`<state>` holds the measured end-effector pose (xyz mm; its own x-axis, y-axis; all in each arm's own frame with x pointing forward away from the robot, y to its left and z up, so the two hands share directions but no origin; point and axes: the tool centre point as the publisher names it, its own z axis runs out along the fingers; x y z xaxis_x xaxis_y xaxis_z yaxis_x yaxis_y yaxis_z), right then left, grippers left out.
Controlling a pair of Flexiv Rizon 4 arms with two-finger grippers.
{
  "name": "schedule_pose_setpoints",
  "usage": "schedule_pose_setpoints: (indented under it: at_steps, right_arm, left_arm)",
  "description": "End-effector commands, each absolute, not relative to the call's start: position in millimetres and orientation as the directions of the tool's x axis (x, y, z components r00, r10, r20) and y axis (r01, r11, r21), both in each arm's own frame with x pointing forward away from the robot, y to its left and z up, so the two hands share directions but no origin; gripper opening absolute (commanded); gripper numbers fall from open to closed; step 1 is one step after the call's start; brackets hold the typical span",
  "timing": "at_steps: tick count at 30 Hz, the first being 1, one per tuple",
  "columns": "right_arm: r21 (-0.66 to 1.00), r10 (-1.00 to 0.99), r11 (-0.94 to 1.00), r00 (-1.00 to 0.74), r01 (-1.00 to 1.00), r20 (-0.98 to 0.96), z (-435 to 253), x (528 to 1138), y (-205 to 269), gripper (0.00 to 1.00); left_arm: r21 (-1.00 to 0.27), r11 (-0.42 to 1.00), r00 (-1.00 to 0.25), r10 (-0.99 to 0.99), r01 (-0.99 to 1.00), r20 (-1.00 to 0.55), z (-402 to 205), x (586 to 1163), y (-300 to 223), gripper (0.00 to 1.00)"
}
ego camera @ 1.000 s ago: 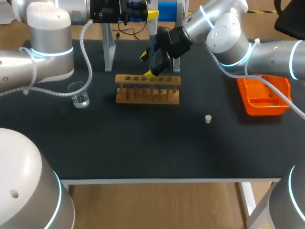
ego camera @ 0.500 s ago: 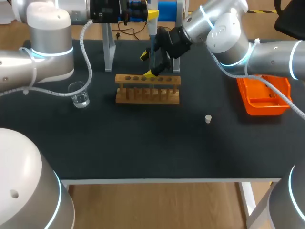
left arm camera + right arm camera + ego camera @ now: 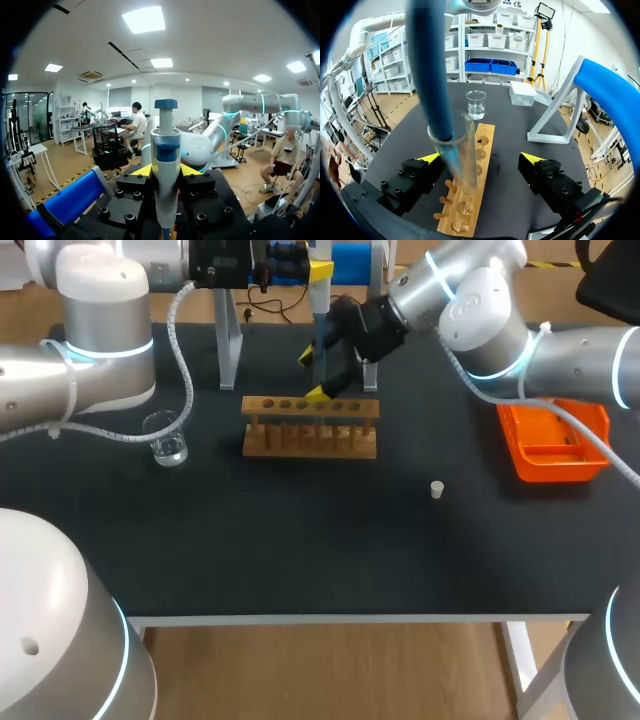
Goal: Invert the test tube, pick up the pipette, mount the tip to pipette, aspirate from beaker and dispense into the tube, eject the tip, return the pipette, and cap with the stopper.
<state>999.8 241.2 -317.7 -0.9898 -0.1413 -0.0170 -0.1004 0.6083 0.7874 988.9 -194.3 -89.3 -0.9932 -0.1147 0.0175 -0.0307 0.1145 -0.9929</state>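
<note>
The right gripper (image 3: 313, 373) has edged back (only slightly) from the rack (image 3: 311, 427).

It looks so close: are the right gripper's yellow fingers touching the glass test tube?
Apart. The right wrist view shows the right gripper open, with a clear gap between each yellow fingertip and the test tube in the rack.

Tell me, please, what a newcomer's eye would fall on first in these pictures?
The blue-and-white pipette, clamped in the left pincer, dips into the test tube standing in the wooden rack mid-table. The right pincer stands open, one finger on either side of that tube.
</note>
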Motion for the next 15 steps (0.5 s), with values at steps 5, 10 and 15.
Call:
schedule_pose_setpoints:
  at_steps: [5,10,15]
  right_arm:
    - [0.796,-0.125,0.599,-0.992,-0.094,-0.023,-310,996,230,1.00]
    - [0.806,-0.112,0.585,-0.993,-0.087,-0.026,-304,995,222,1.00]
    - [0.817,-0.106,0.571,-0.994,-0.084,-0.028,-294,987,213,1.00]
  left_arm:
    - [-0.993,0.115,-0.993,-0.119,-0.032,0.018,-89,988,-195,0.00]
    - [-0.993,0.115,-0.993,-0.119,-0.032,0.018,-89,988,-195,0.00]
    - [-0.993,0.115,-0.993,-0.119,-0.032,0.018,-89,988,-195,0.00]
